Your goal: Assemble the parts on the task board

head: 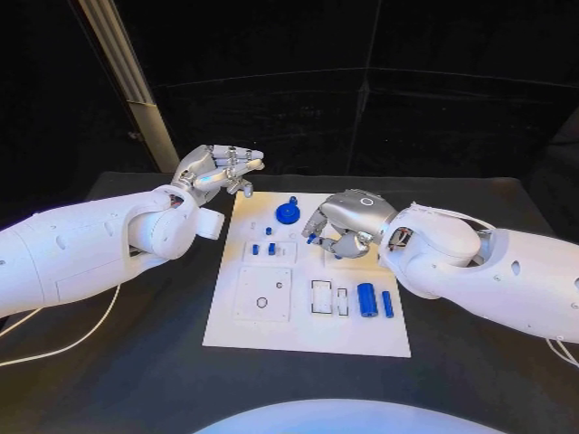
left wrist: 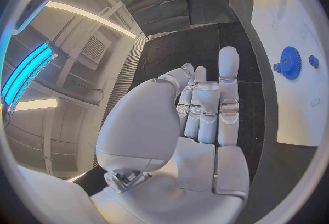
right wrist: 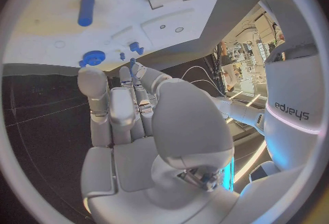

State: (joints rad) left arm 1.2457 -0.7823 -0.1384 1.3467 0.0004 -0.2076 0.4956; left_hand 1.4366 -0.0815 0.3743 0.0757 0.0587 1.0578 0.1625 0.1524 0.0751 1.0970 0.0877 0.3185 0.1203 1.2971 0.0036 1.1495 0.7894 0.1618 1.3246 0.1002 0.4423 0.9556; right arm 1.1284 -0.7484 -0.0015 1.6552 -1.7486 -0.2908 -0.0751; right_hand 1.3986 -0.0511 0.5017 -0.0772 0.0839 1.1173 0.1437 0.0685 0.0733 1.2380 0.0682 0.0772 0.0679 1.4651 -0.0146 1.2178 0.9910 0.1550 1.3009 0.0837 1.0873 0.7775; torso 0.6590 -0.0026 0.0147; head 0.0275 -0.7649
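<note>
While the flat white board (head: 306, 336) lies mid-table, its blue parts sit on it: a toothed round gear (head: 289, 213) at the far edge, two smooth cylinders (head: 366, 298) near the right edge, and small pegs (head: 271, 248) standing at centre-left. The left hand (head: 219, 171), silvery and jointed, hangs off the board's far-left corner with fingers curled on nothing. The right hand (head: 343, 222) hovers over the board's far right; its bent fingers grasp a small blue peg.
</note>
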